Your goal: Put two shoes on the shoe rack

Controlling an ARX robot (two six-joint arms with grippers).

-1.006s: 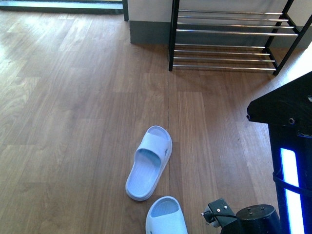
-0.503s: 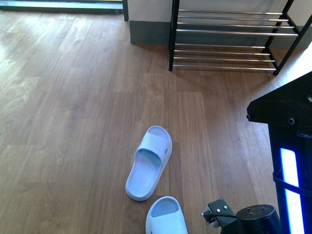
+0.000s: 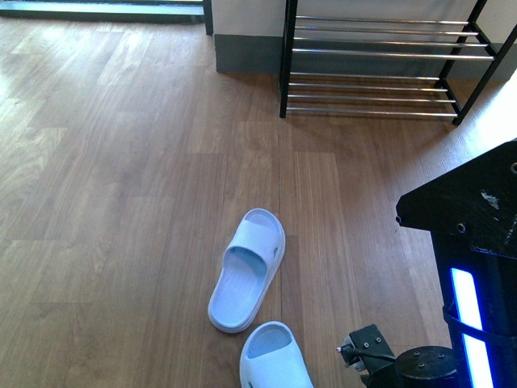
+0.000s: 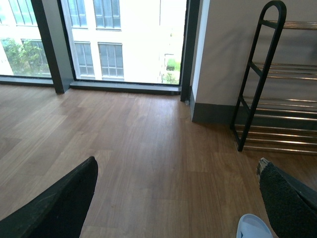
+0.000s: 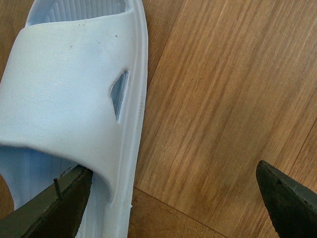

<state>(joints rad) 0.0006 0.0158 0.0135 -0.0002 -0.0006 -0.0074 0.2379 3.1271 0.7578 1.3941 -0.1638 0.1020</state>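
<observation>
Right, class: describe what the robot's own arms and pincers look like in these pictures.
The right arm is black and angular, with small screws, a glowing blue light strip and a thin cable by a round black joint. The left pincer and right pincer have dark, matt, tapered fingers.

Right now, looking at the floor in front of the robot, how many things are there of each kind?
pale blue slides: 2 (the second slide is cut off by the front view's lower edge)
shoe rack: 1
Total: 3
</observation>
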